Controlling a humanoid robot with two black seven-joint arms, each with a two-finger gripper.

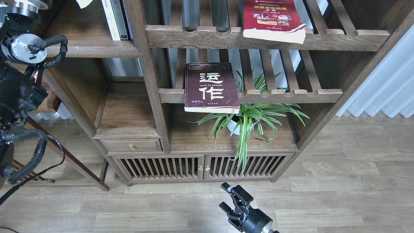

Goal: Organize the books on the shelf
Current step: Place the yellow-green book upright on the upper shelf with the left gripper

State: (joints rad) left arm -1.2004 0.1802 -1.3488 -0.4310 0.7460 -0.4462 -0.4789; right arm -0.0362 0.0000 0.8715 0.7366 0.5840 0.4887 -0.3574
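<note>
Two paperbacks lie flat on racks: maroon book looks thick, stiff; pinch its overhanging front edge. Right gripper hangs apart, empty; left gripper unseen.

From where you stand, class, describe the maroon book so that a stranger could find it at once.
In the large wooden bookcase, find the lower slatted rack above the potted plant. The maroon book lies at its left end, overhanging; unlike the red book above, it bears big white Chinese characters.

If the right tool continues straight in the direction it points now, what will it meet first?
The right tool points up-left toward the bookcase base. Probably it would first meet the slatted cabinet doors, near their brass knobs. Depth is unclear; it hangs over bare wooden floor.
</note>
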